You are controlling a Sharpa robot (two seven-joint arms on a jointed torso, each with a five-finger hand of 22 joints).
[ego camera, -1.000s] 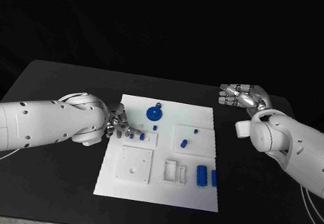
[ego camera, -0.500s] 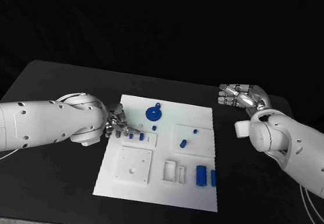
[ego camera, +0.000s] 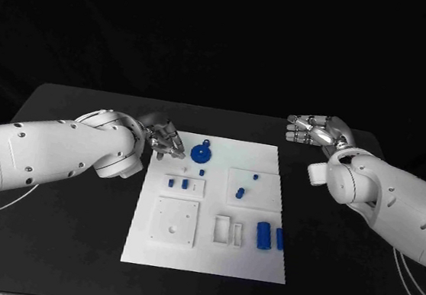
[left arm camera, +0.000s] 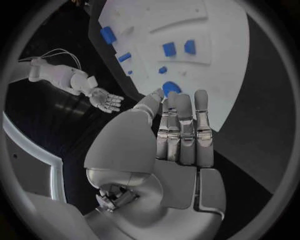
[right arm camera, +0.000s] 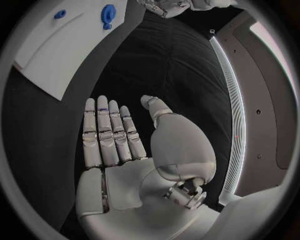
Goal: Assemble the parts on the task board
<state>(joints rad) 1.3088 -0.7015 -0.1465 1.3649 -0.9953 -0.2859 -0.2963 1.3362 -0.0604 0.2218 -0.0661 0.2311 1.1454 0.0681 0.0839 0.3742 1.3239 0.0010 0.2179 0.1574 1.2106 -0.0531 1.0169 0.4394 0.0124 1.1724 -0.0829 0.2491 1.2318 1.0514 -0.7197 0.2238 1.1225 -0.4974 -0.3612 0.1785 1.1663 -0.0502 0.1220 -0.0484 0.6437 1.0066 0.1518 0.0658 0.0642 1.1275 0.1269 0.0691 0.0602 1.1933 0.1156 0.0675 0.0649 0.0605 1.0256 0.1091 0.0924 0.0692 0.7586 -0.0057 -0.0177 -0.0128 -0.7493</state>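
Left hand (ego camera: 161, 141) now farther up the task board (ego camera: 249, 259), open like right hand (ego camera: 315, 128), both empty.

No readable text, label, brand, number or sign found on the task board (ego camera: 248, 262), the blue parts, the arms or the table (ego camera: 51, 243)

The black worktop (ego camera: 67, 215) carried a white board (ego camera: 249, 259) lying flat at its middle, its long sides running away from the robot. Bare black surface lay on both sides of the board and beyond its far edge.
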